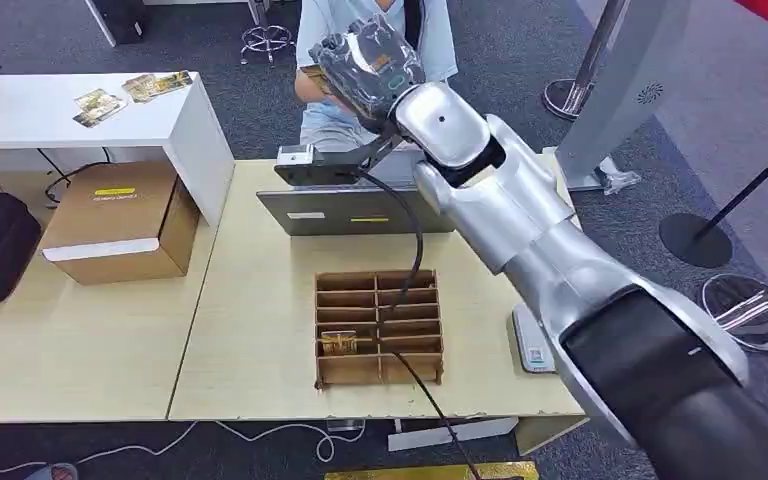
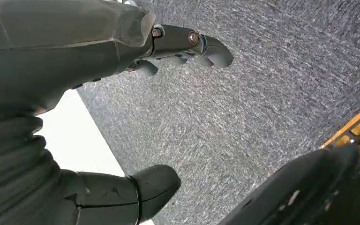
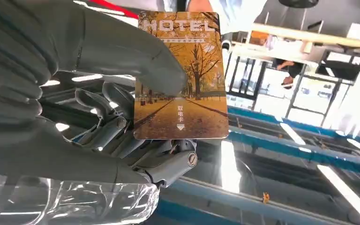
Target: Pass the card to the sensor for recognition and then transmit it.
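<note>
1. The right hand [image 1: 365, 65] is raised at the far end of its silver arm, at about 12 o'clock from the middle of the light wooden table [image 1: 250, 300], close in front of a seated person [image 1: 360, 30] in a pale blue shirt.
2. In the right wrist view the right hand [image 3: 98, 93] pinches the card [image 3: 180, 75] between the thick grey thumb, pressed on the printed face, and the darker fingers [image 3: 122, 131] behind it.
3. The card shows an autumn avenue of trees and the word HOTEL along one edge.
4. The left hand [image 2: 122, 140] hangs over grey carpet, holding nothing, its fingers [image 2: 187, 44] apart from the thumb.
5. A brown divided cardboard tray [image 1: 379, 328] lies near the table's middle; another card [image 1: 340, 343] lies in one compartment on its 9 o'clock side.
6. At 12 o'clock from the tray stands a grey laptop-like device [image 1: 350, 210], a black cable running from the raised right hand across the tray.
7. A small flat white device [image 1: 532, 345] lies at 3 o'clock from the tray, near the table edge.
8. At 9 o'clock a cardboard box [image 1: 120, 225] sits on the table, and beyond it a white desk [image 1: 70, 115] carries several more cards [image 1: 130, 95].
</note>
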Robot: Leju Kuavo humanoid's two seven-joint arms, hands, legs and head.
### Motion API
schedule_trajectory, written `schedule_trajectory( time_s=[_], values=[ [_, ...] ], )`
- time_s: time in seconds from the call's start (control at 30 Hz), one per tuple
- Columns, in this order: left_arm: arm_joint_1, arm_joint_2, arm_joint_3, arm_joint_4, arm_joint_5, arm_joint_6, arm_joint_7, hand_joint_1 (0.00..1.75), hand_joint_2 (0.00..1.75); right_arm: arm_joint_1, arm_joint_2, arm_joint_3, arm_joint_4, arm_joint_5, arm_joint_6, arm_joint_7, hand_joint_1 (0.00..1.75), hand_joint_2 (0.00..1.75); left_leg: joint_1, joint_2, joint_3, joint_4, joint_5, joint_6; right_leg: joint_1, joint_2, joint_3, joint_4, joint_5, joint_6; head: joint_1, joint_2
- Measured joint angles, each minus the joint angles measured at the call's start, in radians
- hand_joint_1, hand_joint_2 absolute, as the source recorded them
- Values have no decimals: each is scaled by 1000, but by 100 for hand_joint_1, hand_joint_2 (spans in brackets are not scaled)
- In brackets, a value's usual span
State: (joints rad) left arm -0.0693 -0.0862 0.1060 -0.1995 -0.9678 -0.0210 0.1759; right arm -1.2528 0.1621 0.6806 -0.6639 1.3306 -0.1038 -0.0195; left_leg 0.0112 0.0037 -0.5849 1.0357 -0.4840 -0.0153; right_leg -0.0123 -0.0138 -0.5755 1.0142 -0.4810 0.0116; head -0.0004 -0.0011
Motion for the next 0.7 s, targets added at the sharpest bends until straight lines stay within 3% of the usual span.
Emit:
schedule_trajectory(
  time_s=[0.37,0.7],
  values=[
    [-4,-5,0,0,-8,0,1,0,175,-8,44,8,113,-15,-6,18,175,175,0,0,0,0,0,0,0,0,0,0,0,0,0,0],
    [-4,-13,0,0,-11,0,1,0,175,-12,57,-3,162,-56,-64,47,175,175,0,0,0,0,0,0,0,0,0,0,0,0,0,0]
  ],
)
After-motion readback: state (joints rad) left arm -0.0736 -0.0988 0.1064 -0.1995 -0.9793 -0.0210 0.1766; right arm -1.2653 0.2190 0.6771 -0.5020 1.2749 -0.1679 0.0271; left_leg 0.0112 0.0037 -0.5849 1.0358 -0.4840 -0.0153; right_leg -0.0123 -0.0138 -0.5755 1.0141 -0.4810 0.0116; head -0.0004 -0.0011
